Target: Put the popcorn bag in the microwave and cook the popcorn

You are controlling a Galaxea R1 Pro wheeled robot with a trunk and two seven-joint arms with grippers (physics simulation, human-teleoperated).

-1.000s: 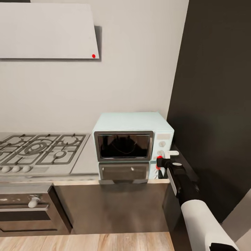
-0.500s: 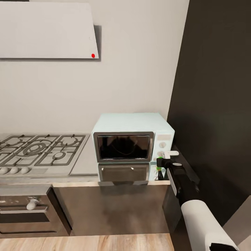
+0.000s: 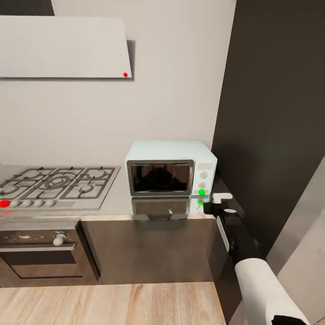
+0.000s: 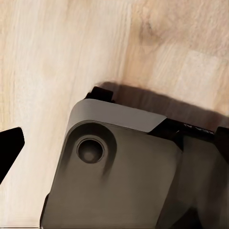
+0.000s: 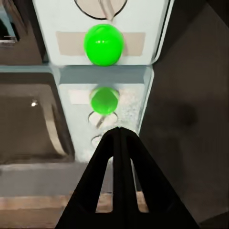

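I'm holding my right hand, fingers together, just before the microwave; its light is glowing green, so heating is probably running, door shut.

We see a steel gas hob with dark grates and a row of knobs along its front. One spot at the front edge glows red. Under it sits a black oven with a pale knob. Up on the grey wall hangs a flat white hood with a small red dot. The floor is light wood.
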